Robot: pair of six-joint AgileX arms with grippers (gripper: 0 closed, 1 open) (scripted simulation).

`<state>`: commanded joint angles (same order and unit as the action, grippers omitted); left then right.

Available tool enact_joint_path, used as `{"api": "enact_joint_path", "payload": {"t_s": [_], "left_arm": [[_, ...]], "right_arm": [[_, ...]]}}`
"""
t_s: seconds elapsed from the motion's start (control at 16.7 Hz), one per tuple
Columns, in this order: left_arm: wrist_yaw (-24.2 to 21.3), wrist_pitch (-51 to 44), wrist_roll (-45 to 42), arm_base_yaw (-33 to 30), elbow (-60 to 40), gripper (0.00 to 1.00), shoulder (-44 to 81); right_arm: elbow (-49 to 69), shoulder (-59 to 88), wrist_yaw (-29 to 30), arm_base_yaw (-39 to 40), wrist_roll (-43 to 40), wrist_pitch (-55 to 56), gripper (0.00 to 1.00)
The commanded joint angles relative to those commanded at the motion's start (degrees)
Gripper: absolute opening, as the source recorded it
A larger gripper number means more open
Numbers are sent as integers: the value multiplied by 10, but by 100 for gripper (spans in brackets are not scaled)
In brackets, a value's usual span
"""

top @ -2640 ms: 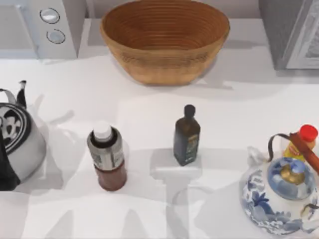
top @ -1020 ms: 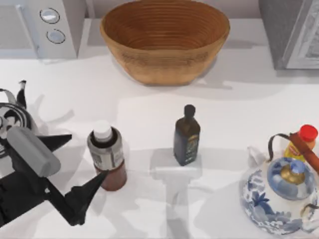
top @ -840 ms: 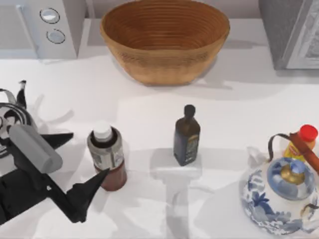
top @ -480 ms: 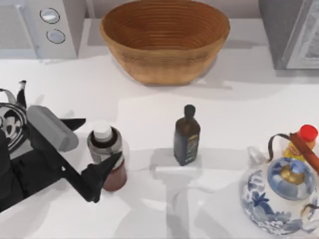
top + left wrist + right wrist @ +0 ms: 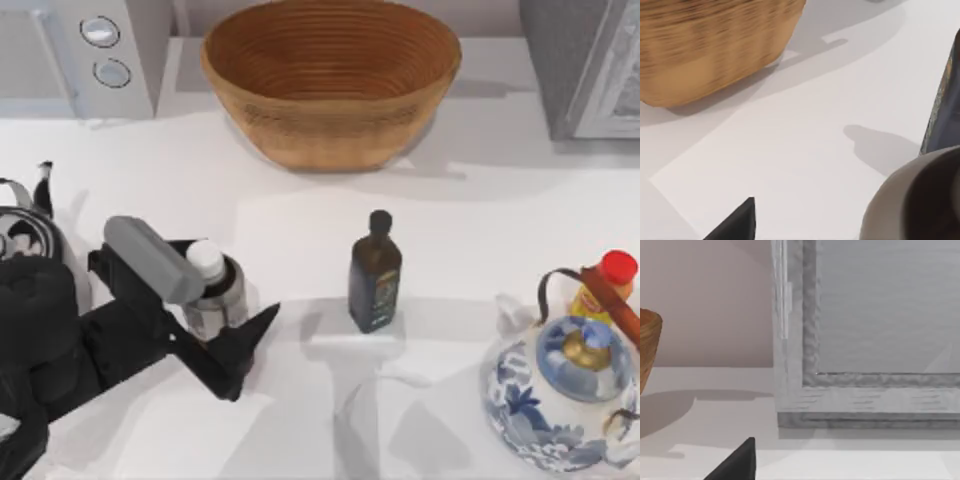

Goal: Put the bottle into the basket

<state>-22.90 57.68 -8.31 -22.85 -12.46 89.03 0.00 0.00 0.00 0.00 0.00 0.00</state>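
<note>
The bottle (image 5: pixel 222 298), with a white cap, grey label and reddish-brown base, stands upright at the front left of the table. My left gripper (image 5: pixel 238 282) is open and straddles it, one dark finger (image 5: pixel 250 340) in front and the other behind the cap. Close up in the left wrist view, the bottle (image 5: pixel 912 205) sits apart from a fingertip (image 5: pixel 737 226). The wicker basket (image 5: pixel 330 130) stands at the back centre, and its wall (image 5: pixel 710 45) also shows from the left wrist. A fingertip (image 5: pixel 737 465) of my right gripper shows in its own wrist view; that gripper is open.
A dark green bottle (image 5: pixel 375 272) stands right of the grey-labelled one. A blue-and-white teapot (image 5: pixel 565 390) and a yellow bottle with red cap (image 5: pixel 606 282) sit front right. A kettle (image 5: pixel 22 250) is at the left edge. Grey appliances (image 5: pixel 100 50) (image 5: pixel 590 60) flank the basket.
My left arm came in from the front left and moved right, bringing its open fingers around the grey-labelled bottle. The bottle has not moved.
</note>
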Motion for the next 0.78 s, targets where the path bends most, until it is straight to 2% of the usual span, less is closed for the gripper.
{"api": "enact_joint_path", "payload": {"t_s": [0.18, 0.48, 0.78], "left_arm": [[9, 37, 3, -9, 11, 100, 26], [9, 40, 3, -9, 12, 100, 28], [9, 40, 3, -9, 12, 62, 28]], "right_arm": [[0, 0, 0, 0, 0, 0, 100], [0, 0, 0, 0, 0, 0, 100], [0, 0, 0, 0, 0, 0, 100]]}}
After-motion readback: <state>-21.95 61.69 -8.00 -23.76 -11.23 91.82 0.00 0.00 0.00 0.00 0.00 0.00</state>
